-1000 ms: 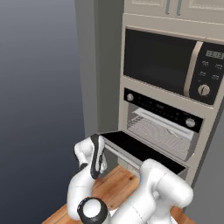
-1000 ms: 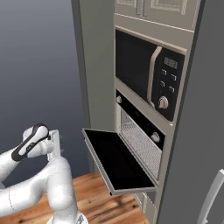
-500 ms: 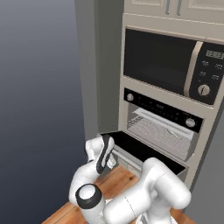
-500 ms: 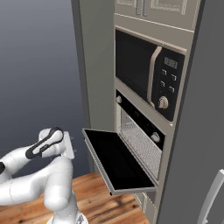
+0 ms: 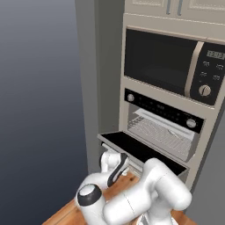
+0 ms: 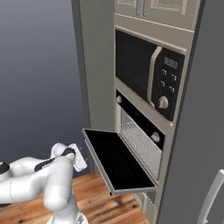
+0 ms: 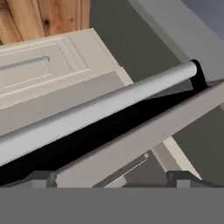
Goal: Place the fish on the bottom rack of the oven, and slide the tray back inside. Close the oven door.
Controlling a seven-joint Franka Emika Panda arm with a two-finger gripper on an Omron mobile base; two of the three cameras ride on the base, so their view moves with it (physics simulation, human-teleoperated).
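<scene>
Gripper [image 5: 115,161] sits low, just below and in front of the oven door [image 6: 114,161], at the door's left front corner by the handle end. In the hand view only the two dark fingertips [image 7: 41,178] rise at the bottom edge, set wide apart, so the jaws read as spread; nothing lies between them. Whether either tip touches the door, cannot tell. Straight ahead of the tips, close, runs the long silver bar handle [image 7: 96,109], slanting across the hand view, with its dark end bracket at the upper right. Behind the handle is the door's grey front edge, and beyond that a cream drawer front [image 7: 48,65] and a strip of wood floor [image 7: 48,17]. In the right base view the hand [image 6: 72,156] hangs just left of the door's near corner, apart from the black glass face. The door is open but short of level, front edge tilted up, glass side up, jutting out from the oven [image 5: 165,127]. Inside the open cavity, behind the door, the bottom rack [image 5: 160,132] shows as a silver wire grid, pushed in, not drawn out over the door. Whether anything rests on the rack, cannot tell; a faint pale shape on the grid is too small to read. Above the cavity is the black control strip with silver knobs; above the oven is the black microwave [image 5: 169,63] with its round dial.
</scene>
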